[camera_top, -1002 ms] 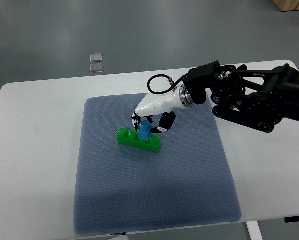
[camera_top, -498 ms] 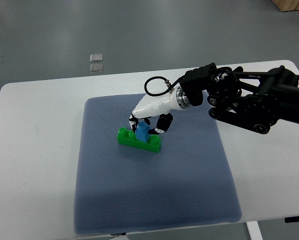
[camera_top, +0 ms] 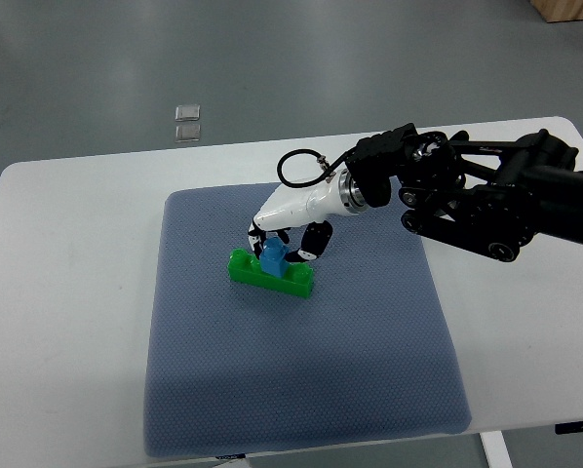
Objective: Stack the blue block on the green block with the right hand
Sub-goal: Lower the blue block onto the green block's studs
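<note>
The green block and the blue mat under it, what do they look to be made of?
The green block looks like moulded plastic: bright even colour, smooth faces, round studs on top. The blue mat looks like soft woven or foam-backed fabric, judging by its fine dotted weave, matte surface and rounded corners; which exactly, I cannot tell.

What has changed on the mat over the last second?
The right robot hand has shifted slightly left along the green block, carrying the blue block with it; the arm followed leftward. Its fingers remain closed on the blue block, which sits on top of the green one. The green block, the blue mat and the white table stayed put. No left arm shows.
</note>
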